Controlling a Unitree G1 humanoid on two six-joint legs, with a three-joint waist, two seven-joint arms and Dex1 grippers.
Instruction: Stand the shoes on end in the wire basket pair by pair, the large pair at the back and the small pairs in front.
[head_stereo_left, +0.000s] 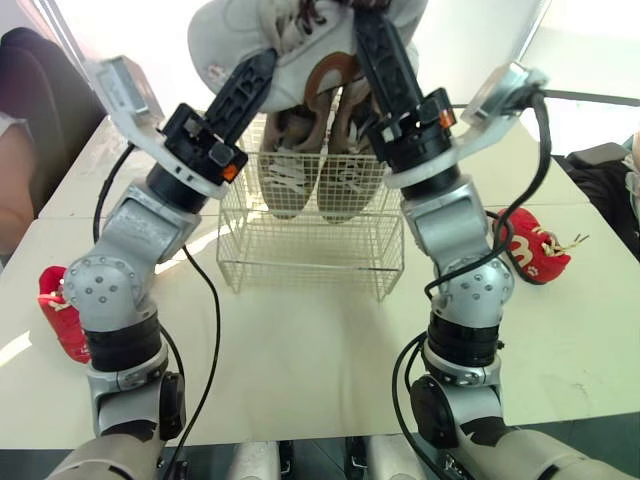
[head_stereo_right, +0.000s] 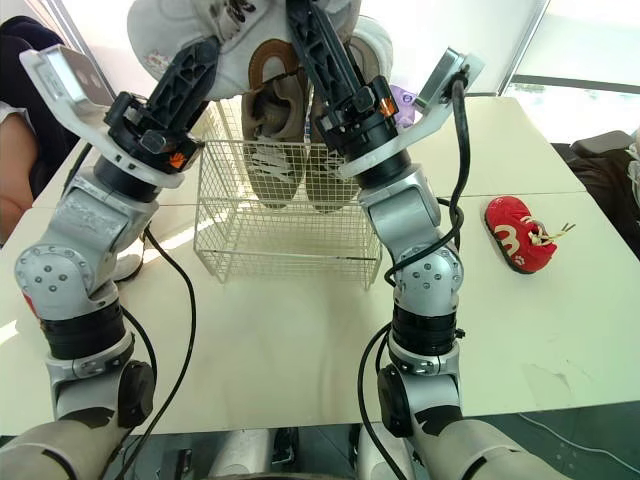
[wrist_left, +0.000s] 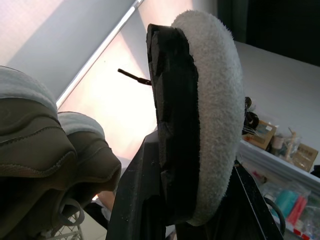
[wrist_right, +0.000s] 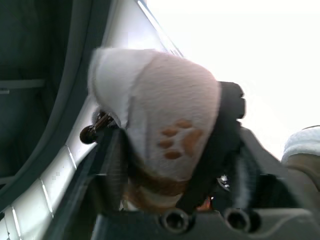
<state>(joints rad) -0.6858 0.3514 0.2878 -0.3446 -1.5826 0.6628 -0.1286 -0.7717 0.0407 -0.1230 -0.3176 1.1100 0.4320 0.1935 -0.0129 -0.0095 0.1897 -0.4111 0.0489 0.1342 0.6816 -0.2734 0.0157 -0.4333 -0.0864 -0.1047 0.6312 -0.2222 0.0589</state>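
A white wire basket (head_stereo_left: 310, 262) stands mid-table. A large beige pair (head_stereo_left: 315, 170) stands on end against its back wall, also seen as olive heels (wrist_left: 40, 150). Both arms are raised above the basket. My left gripper (head_stereo_left: 252, 80) is shut on a white fluffy shoe with a black sole (wrist_left: 210, 110). My right gripper (head_stereo_left: 375, 50) is shut on a white fluffy shoe with a brown paw print (wrist_right: 165, 125). The two white shoes (head_stereo_left: 240, 35) hang together over the basket's back. One red shoe (head_stereo_left: 60, 310) lies on the table at the left, another red shoe (head_stereo_right: 520, 235) at the right.
A person (head_stereo_left: 20, 130) sits at the table's left edge. A dark bag (head_stereo_left: 605, 175) rests beyond the right side. The cream table (head_stereo_left: 320, 350) stretches in front of the basket. Cables hang from both wrists.
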